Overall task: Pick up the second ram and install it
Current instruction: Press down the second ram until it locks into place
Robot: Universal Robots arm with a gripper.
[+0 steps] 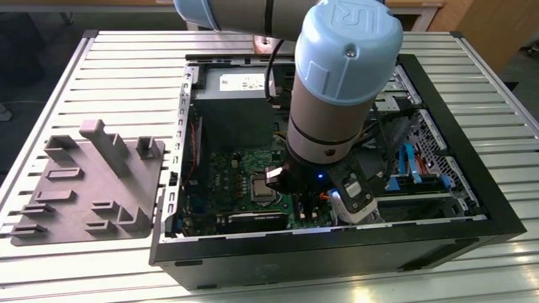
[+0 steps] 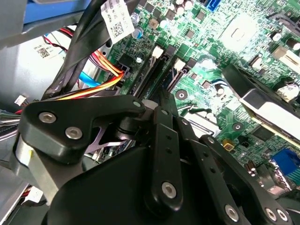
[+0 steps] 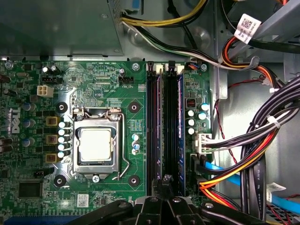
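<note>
Ext. view, from its left: a grey moulded fixture (image 1: 84,189) w/ upright posts lies on the slatted metal counter (image 1: 126,69), just beside the open computer case (image 1: 337,255). Inside the case, toward the ext. view's left, lies the green motherboard (image 1: 221,169) w/ the square silver processor (image 1: 259,188) near its middle. Next over, the arm (image 1: 337,82) reaches steeply down into the case, its wrist end low over the board, just to the ext. view's right of the processor, a small blue light (image 1: 319,176) lit on it. Further right sit blue cables (image 1: 408,161) and the case's metal drive bay (image 1: 438,139). In the first wrist view the processor (image 3: 96,147) sits in its latched socket and the long black memory slots (image 3: 154,131) run side by side next to it. A blue ram stick (image 3: 180,126) stands on edge in the slot on the side away from the processor, toward the cable bundle (image 3: 253,145); can't tell if this is the 2nd one. The gripper (image 3: 164,180) hangs over one end of the slot bank, about mid-bank, fingers pressed together to a narrow tip. In the second wrist view the gripper (image 2: 161,101) shows the same: black linkages meet at one point, close above the slots (image 2: 154,70), w/ orange and red wires (image 2: 101,84) alongside.
</note>
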